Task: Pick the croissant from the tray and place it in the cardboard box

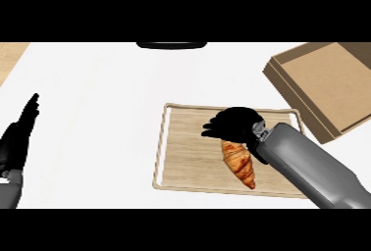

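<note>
Croissant (240, 164) on tray (190, 162), seemingly ungrasped.

We stood at a kitchen counter (101, 98), white-topped, where a wooden tray (190, 162) bore a croissant (239, 164) and a cardboard box (326, 86) sat just beyond the tray's far right corner.

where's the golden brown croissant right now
In the head view the golden brown croissant lies on the light wooden tray, right of centre, its upper end under the black right hand. The open cardboard box sits beyond, upper right.
</note>
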`<state>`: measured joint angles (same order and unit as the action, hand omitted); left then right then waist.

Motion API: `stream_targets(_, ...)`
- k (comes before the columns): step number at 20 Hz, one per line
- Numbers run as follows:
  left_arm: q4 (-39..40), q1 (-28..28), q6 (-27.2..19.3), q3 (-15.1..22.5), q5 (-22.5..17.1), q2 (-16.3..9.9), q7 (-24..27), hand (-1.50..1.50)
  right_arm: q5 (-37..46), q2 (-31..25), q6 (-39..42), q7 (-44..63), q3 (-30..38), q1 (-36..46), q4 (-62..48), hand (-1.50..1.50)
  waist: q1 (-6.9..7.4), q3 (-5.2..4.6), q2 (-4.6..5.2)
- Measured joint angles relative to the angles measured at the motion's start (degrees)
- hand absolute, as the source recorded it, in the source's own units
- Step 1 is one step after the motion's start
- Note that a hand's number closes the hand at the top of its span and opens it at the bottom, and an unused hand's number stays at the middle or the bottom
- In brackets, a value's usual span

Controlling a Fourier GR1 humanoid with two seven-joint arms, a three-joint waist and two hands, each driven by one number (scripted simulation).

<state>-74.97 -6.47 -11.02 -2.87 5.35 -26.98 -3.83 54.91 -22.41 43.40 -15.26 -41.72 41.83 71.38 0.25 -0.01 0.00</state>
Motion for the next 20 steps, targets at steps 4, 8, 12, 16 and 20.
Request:
stream_targets(4,-0.5,0.2,-0.3,0.0,1.6,1.3,-0.4,0.00,1.1,-0.8,0.5,-1.5,1.8,-1.5,1.9,-1.50,-0.11,0.01,-0.03)
stream_targets(8,-0.5,0.5,-0.2,-0.4,2.6,2.1,0.0,0.00,1.1,-0.5,1.5,-1.6,2.4,-3.6,4.5,-1.50,-0.16,0.00,-0.05)
stream_targets(12,-1.2,1.5,0.9,-1.4,2.3,2.1,0.2,0.00,0.1,-0.3,3.2,-0.7,2.7,-5.3,9.0,-1.50,-0.21,0.00,-0.10)
stream_targets(16,-1.7,1.5,0.9,-1.8,3.0,3.0,0.1,0.00,0.8,1.6,4.4,1.3,2.0,-6.6,10.4,-1.50,-0.13,-0.01,-0.07)
stream_targets(20,-1.8,1.2,1.4,-2.1,3.7,3.5,-0.3,0.00,3.3,1.5,5.4,3.3,0.3,-8.5,11.9,-1.50,-0.15,-0.01,-0.06)
